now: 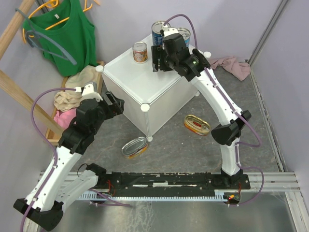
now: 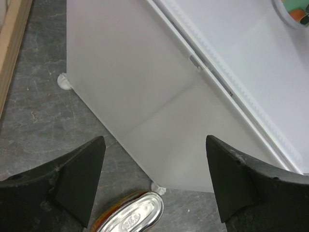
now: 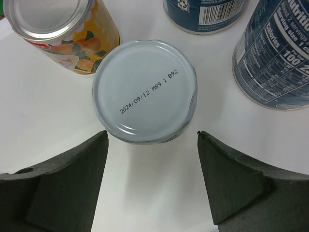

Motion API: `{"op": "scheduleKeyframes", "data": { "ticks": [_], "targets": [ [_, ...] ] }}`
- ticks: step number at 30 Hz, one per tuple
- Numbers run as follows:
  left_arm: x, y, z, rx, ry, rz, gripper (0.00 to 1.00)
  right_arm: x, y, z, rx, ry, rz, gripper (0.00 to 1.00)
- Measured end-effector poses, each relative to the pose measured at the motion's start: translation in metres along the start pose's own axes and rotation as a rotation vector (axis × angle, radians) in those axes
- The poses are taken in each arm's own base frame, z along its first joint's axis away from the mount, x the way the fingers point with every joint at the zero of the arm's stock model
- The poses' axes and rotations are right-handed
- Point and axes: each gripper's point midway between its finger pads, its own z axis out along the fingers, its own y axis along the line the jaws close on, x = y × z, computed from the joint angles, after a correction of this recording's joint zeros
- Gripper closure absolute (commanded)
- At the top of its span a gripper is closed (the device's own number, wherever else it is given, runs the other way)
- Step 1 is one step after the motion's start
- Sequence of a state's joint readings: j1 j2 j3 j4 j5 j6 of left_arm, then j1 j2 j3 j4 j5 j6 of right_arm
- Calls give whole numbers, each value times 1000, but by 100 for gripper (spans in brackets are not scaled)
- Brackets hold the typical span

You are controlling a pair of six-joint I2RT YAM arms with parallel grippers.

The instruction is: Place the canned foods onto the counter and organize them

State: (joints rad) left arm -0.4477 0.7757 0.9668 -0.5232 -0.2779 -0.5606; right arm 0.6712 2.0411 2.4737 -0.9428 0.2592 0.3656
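Observation:
The white cube counter [image 1: 140, 84] carries two tall blue cans [image 1: 159, 30] [image 1: 184, 35] and a small orange-red can [image 1: 140, 51]. My right gripper [image 1: 157, 59] hovers over its top, open. In the right wrist view a small can with a pale dated lid [image 3: 145, 91] stands just beyond the open right gripper [image 3: 152, 135], with the orange can [image 3: 63, 34] and blue cans [image 3: 205, 14] [image 3: 277, 58] behind it. Two oval tins [image 1: 134, 147] [image 1: 197, 124] lie on the floor. My left gripper [image 1: 114, 103] is open beside the counter's side panel [image 2: 145, 96], above one oval tin [image 2: 133, 217].
A wooden rack [image 1: 17, 94] with a green top on a hanger [image 1: 65, 36] stands at the left, with piled clothes [image 1: 72, 96] beneath. A pink cloth [image 1: 232, 65] lies behind the counter at the right. A metal rail [image 1: 193, 180] runs along the near edge.

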Motion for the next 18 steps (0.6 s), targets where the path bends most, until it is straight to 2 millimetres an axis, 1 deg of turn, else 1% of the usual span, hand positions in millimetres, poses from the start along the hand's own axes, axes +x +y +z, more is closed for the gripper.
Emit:
{"op": "scheduleKeyframes", "data": {
  "ticks": [3, 6, 13, 18],
  "targets": [
    [1, 1, 0, -2, 2, 0, 9, -1, -1, -4, -1, -3, 1, 18],
    [2, 0, -1, 2, 2, 1, 9, -7, -1, -13, -7, -22, 6, 18],
    [0, -1, -2, 7, -4, -1, 9, -14, -1, -21, -14, -44, 13, 18],
    [1, -1, -3, 9, -3, -1, 9, -10, -3, -23, -12, -35, 10, 18]
  ]
}}
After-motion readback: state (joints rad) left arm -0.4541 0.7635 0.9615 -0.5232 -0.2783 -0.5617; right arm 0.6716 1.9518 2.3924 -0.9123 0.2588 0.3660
